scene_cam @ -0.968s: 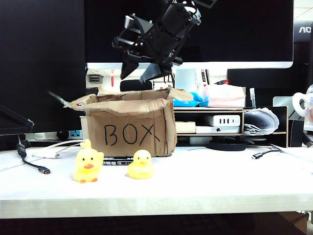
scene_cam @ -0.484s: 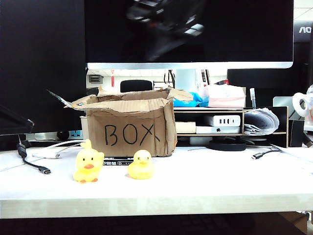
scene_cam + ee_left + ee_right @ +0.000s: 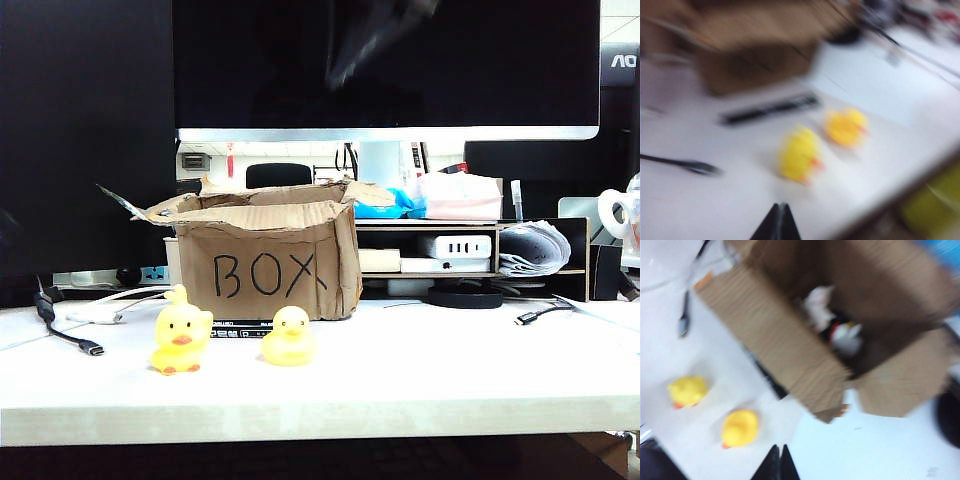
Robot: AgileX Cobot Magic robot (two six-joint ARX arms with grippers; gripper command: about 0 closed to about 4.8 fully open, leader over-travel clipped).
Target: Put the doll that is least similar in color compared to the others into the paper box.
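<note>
Now the black arm that hung above the paper box [image 3: 265, 255] a second ago is only a faint blur at the top of the exterior view. Two yellow ducks [image 3: 180, 331] stand on the counter [image 3: 430, 370] in front of the one box. One white doll [image 3: 821, 304] and one black, red and white doll lie inside the box. The right tool [image 3: 778, 462] hovers over the counter by the open box, its tips pressed together, empty. The left tool [image 3: 778, 223], at six o'clock from the ducks, also shows tips together, holding nothing.
</note>
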